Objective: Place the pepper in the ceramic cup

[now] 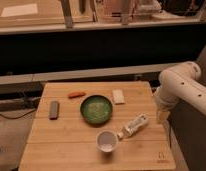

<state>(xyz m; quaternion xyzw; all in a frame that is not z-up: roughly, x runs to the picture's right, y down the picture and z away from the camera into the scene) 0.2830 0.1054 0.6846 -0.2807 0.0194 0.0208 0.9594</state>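
Note:
The pepper (76, 94) is a slim orange-red piece lying on the wooden table (56, 135) near its far left, just beyond the green bowl (96, 109). The ceramic cup (107, 141) is a small white mug standing upright near the table's front middle. My gripper (161, 116) hangs at the end of the white arm (178, 82) beside the table's right edge, far from both the pepper and the cup, with nothing seen in it.
A dark grey remote (54, 109) lies at the table's left. A white bottle (134, 126) lies on its side right of the cup. A pale block (118, 96) sits behind the bowl to the right. A dark counter runs behind the table.

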